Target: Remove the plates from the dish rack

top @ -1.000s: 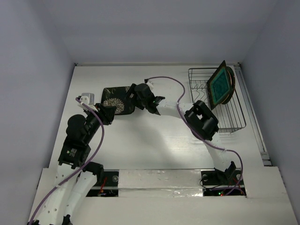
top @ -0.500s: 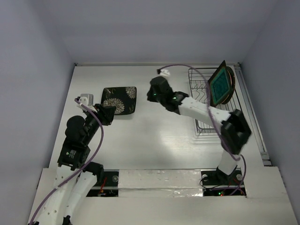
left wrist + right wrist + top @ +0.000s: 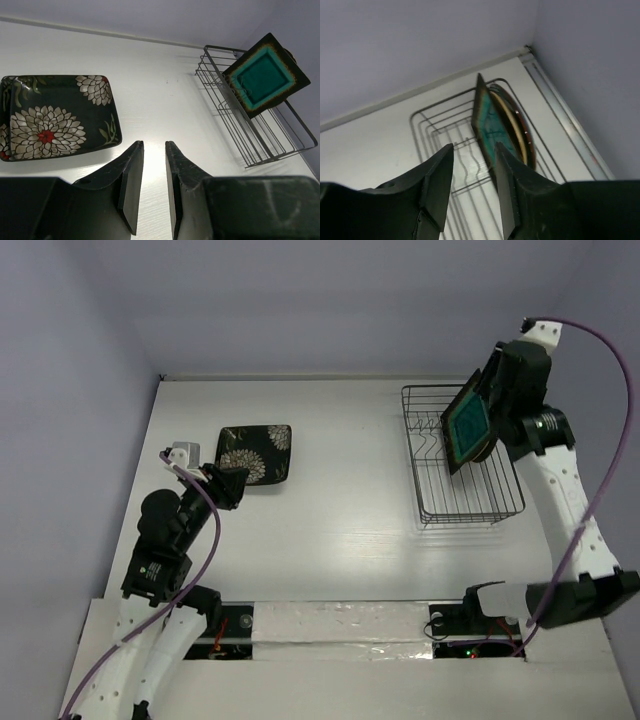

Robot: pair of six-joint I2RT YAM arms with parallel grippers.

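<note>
A square black flower plate [image 3: 255, 453] lies flat on the table at the left; it also shows in the left wrist view [image 3: 55, 117]. My left gripper [image 3: 230, 484] hovers just in front of it, slightly open and empty [image 3: 154, 144]. The dark wire dish rack [image 3: 470, 502] stands at the right. A teal-centred square plate [image 3: 467, 422] stands on edge in it, and a round tan-rimmed plate [image 3: 493, 440] stands behind that. My right gripper [image 3: 492, 400] is open and empty above the rack [image 3: 474, 147]. The teal plate's top corner [image 3: 487, 120] is beyond its fingertips, not between them.
The rack's near half [image 3: 250, 135] holds only wire prongs. The back wall and the right wall stand close to the rack. A rail [image 3: 540, 490] runs along the table's right edge. The flower plate's own raised rim shows at its left side.
My right arm has left the flower plate on the table, swung right across the table and risen above the teal plate in the rack. The left arm has not moved.
</note>
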